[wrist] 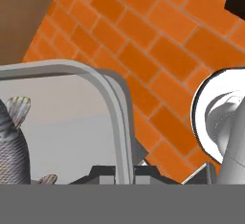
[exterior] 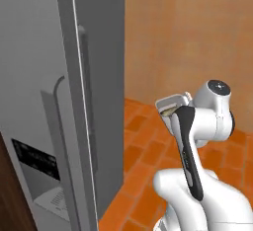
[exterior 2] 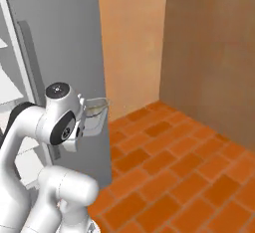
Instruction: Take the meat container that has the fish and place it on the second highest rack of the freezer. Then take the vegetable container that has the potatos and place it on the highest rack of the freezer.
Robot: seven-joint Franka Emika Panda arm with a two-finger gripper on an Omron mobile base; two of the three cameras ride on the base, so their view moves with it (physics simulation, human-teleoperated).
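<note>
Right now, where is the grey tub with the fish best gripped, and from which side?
Grip the grey rounded-corner tub by its thin side wall, coming over the open top, one finger inside, one outside. The wall is narrow, and the silver scaly fish lies away from it. The pincer straddles that wall.

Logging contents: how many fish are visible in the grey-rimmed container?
1: a grey scaly fish lies at the left edge of the grey-rimmed container in the hand view; more may be hidden.

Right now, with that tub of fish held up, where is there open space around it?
Open: the orange brick floor between the freezer and the brown wall. Crowded: the meat container in the gripper, fish inside, hangs close beside the freezer's grey side.
</note>
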